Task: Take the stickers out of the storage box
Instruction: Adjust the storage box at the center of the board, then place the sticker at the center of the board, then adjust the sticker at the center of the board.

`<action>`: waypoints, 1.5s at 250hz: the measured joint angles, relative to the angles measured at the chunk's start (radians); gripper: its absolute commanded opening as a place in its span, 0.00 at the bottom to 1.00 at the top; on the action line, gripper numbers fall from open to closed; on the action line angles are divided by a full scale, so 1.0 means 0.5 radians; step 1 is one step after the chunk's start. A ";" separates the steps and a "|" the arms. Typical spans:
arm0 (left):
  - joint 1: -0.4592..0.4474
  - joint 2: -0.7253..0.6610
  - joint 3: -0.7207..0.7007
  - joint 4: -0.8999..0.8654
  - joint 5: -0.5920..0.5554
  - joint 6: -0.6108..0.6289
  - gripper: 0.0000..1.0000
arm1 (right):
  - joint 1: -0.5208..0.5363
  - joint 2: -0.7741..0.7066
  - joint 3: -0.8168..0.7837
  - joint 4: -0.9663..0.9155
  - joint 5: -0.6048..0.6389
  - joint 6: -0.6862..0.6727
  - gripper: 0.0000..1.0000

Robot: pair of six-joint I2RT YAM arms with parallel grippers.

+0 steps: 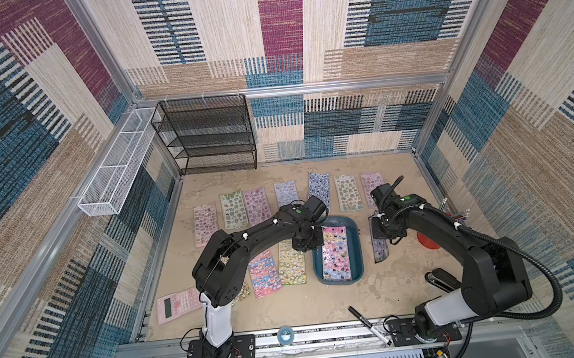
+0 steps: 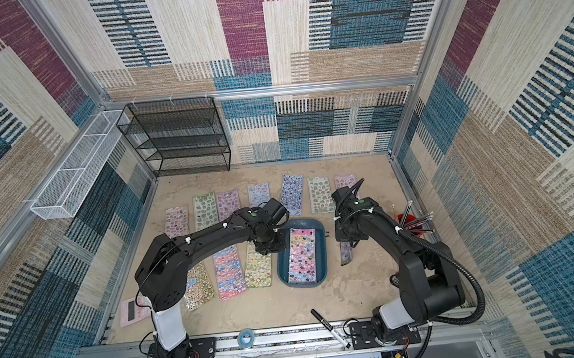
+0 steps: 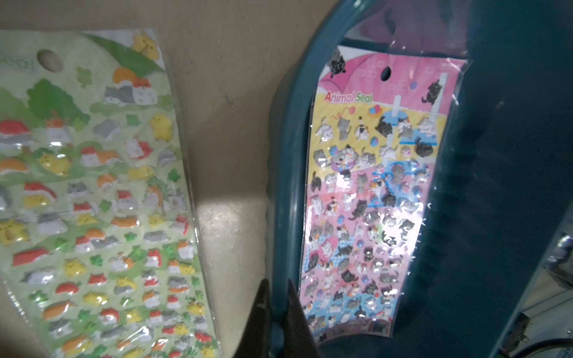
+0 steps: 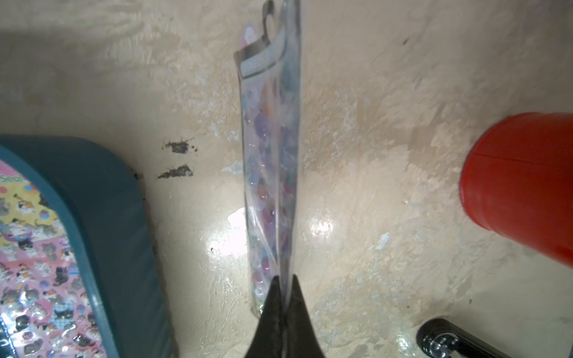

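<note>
Pastel stickers (image 1: 233, 209) lie flat across the left and far parts of the bench (image 1: 287, 307), long axes running from far edge to near edge. Just right of them the left tool (image 3: 277, 282) is closed narrowly on the left rim of the teal storage box (image 1: 354, 247), where one pink sheet (image 1: 336, 254) lies lengthwise, header end toward the far edge. Right of the box, the right tool (image 4: 283, 277) pinches a lilac sheet (image 4: 273, 139) that hangs edge-on, hang-hole end toward the far edge, near a red cup (image 4: 521, 186); the bench is scuffed beige, walled in by woven beige, blue and plum panels (image 1: 282, 31).
</note>
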 measured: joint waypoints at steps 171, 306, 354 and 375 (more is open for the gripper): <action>0.004 -0.073 0.035 0.066 0.082 0.039 0.36 | -0.196 0.431 0.048 -0.072 0.307 0.111 0.46; 0.008 -0.175 0.020 0.060 0.076 0.045 0.49 | -0.049 0.013 0.307 -0.137 0.246 0.155 0.50; 0.010 -0.242 -0.012 0.015 0.022 0.046 0.50 | 0.245 -0.242 0.319 0.027 -0.050 0.176 0.42; 0.026 -0.290 -0.030 -0.020 -0.005 0.047 0.50 | 0.389 -0.304 0.259 0.143 -0.171 0.218 0.36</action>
